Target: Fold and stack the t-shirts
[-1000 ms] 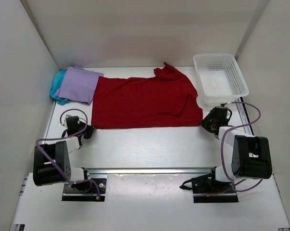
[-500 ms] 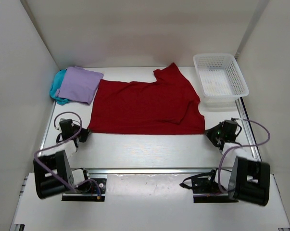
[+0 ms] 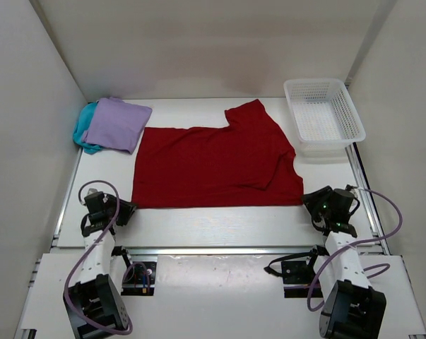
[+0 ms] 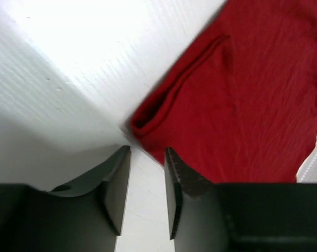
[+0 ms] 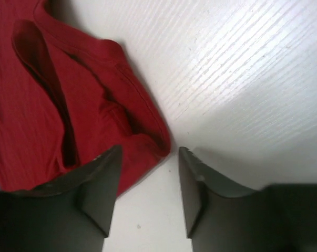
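Left tool and right tool are moving, jaws apart and empty, at the near corners of the red t-shirt.

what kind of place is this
Probably a robot lab test cell: a white table boxed in by bare white panels, left arm and right arm bolted at its near edge, a red t-shirt and mesh basket laid out.

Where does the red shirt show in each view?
Top external: red shirt spread flat mid-table.
Left wrist: upper right, one corner low near centre.
Right wrist: left side, its rumpled corner reaching centre.
Shared landmark: the white table, bare beside the shirt in all three.
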Controlling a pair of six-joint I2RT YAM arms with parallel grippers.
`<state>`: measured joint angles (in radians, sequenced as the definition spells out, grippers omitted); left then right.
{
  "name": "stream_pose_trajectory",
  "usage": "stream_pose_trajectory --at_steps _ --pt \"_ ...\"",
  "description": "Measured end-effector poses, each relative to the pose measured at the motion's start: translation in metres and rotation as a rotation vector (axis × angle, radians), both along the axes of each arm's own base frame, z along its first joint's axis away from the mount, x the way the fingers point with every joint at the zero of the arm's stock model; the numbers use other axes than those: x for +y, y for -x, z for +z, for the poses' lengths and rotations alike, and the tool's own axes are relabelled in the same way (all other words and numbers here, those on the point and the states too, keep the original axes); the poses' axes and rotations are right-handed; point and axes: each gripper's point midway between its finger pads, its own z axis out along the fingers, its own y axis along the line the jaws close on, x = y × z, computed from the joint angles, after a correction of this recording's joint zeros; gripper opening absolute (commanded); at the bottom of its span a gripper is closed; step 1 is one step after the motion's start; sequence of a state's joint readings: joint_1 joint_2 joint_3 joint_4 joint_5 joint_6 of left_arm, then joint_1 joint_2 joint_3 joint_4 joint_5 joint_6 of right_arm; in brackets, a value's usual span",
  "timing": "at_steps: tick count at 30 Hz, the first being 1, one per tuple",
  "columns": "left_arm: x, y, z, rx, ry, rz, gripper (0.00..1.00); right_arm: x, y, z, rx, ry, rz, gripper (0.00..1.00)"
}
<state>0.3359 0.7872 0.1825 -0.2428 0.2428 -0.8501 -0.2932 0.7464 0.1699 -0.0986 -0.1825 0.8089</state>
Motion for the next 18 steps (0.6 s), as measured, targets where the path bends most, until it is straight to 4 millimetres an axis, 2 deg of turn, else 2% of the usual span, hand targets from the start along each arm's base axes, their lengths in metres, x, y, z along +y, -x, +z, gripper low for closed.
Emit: stream_pose_trajectory --at_steps 2,3,5,7,9,11,13,14,15,17,18 --pt "-0.001 -0.004 0.011 -0.004 -0.010 -0.021 0.46 0.000 -0.002 0.008 0.005 0.018 0.012 0.49" --pt "-0.001 -0.008 0.018 -0.017 -0.019 -0.033 0.47 0.000 -0.006 0.017 -0.009 0.029 0.021 0.45" --pt "-0.004 -0.023 0.038 -0.068 -0.043 -0.070 0.47 0.003 -0.018 0.038 -0.062 0.050 0.053 0.32" --pt "-0.016 -0.040 0.057 -0.125 -0.058 -0.134 0.33 0.018 -0.031 0.056 -0.116 0.069 0.117 0.05" --pt "-0.039 -0.055 0.070 -0.162 -0.074 -0.221 0.30 0.046 -0.040 0.061 -0.124 0.089 0.223 0.00" --pt "-0.082 -0.064 0.077 -0.193 -0.102 -0.359 0.28 0.078 -0.048 0.059 -0.102 0.103 0.342 0.00" --pt "-0.137 -0.063 0.083 -0.240 -0.120 -0.522 0.26 0.105 -0.057 0.050 -0.066 0.116 0.451 0.04" --pt "-0.164 -0.059 0.085 -0.263 -0.126 -0.600 0.27 0.114 -0.059 0.041 -0.039 0.127 0.488 0.15" --pt "-0.187 -0.055 0.086 -0.280 -0.128 -0.664 0.25 0.120 -0.059 0.033 -0.013 0.137 0.517 0.21" --pt "-0.224 -0.048 0.081 -0.292 -0.124 -0.769 0.24 0.127 -0.056 0.019 0.020 0.163 0.564 0.40" --pt "-0.238 -0.047 0.075 -0.287 -0.127 -0.805 0.23 0.130 -0.054 0.014 0.033 0.172 0.583 0.43"
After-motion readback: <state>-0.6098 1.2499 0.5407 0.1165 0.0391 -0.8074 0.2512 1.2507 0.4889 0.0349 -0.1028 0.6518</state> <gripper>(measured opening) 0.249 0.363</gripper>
